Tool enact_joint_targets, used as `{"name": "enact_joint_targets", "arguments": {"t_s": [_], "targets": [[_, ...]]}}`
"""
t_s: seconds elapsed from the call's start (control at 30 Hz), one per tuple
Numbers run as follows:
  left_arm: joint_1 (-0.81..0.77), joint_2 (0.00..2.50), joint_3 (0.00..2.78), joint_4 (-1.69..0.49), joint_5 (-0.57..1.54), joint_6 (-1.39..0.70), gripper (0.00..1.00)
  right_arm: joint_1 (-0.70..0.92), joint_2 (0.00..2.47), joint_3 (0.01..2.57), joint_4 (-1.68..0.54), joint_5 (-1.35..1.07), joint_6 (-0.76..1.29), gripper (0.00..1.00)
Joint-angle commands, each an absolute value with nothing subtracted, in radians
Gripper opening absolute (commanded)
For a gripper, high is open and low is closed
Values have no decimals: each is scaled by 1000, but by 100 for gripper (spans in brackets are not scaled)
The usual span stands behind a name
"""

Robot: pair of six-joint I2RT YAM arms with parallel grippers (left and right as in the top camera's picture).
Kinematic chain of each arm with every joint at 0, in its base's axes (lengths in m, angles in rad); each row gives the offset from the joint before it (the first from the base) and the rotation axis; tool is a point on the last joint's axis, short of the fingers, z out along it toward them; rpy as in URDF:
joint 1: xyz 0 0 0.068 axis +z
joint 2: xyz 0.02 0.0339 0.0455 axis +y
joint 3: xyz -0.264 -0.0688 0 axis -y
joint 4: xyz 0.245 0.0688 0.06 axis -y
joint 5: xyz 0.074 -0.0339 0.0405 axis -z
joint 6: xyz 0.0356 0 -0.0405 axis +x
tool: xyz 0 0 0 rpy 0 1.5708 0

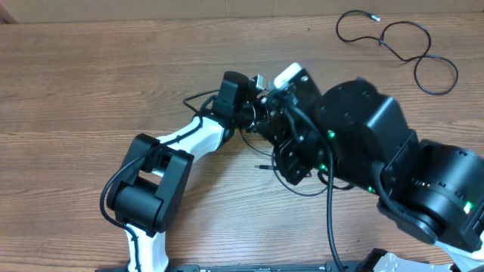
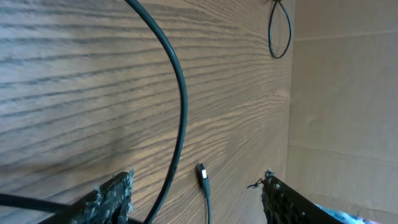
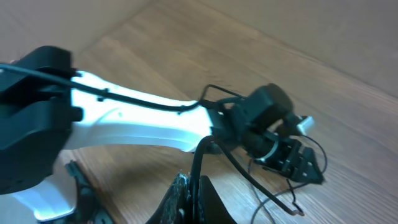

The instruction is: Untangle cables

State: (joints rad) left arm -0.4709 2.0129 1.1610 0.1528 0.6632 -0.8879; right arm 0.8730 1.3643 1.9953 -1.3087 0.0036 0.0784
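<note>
A tangle of thin black cables lies mid-table, mostly hidden under both arms. One loop sticks out at the left. My left gripper is open just above the wood. In the left wrist view a black cable runs between its fingers, and a silvery plug end lies there untouched. My right gripper is shut on a black cable that rises from its jaws. Thin loops lie beside the left gripper in the right wrist view.
A separate black cable lies in loose loops at the table's far right, with a silvery plug. One of its loops shows in the left wrist view. A cardboard-coloured wall borders the table. The right arm covers the middle right.
</note>
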Motion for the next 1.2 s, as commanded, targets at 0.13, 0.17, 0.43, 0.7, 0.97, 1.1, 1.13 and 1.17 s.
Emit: {"name": "enact_joint_targets", "arguments": {"t_s": [0.13, 0.17, 0.43, 0.7, 0.97, 1.1, 1.13, 1.17], "targets": [[-514, 2025, 1177, 154, 616, -867, 43, 928, 1359, 2011, -1292, -3, 82, 4], [-517, 2025, 1177, 154, 616, -867, 32, 929, 1359, 2011, -1292, -3, 81, 4], [-517, 2025, 1177, 157, 613, -830, 4, 929, 1359, 2011, -1305, -2, 81, 4], [-518, 2025, 1177, 153, 594, -751, 100, 929, 1359, 2011, -1316, -2, 81, 4], [-533, 2042, 1177, 123, 530, -710, 100, 928, 1359, 2011, -1315, -3, 81, 4], [-559, 2056, 1177, 131, 513, -694, 100, 928, 1359, 2011, -1315, -2, 81, 4], [-566, 2063, 1177, 131, 512, -683, 100, 928, 1359, 2011, -1315, -2, 81, 4], [-575, 2070, 1177, 132, 513, -678, 100, 928, 1359, 2011, -1315, -2, 81, 4]]}}
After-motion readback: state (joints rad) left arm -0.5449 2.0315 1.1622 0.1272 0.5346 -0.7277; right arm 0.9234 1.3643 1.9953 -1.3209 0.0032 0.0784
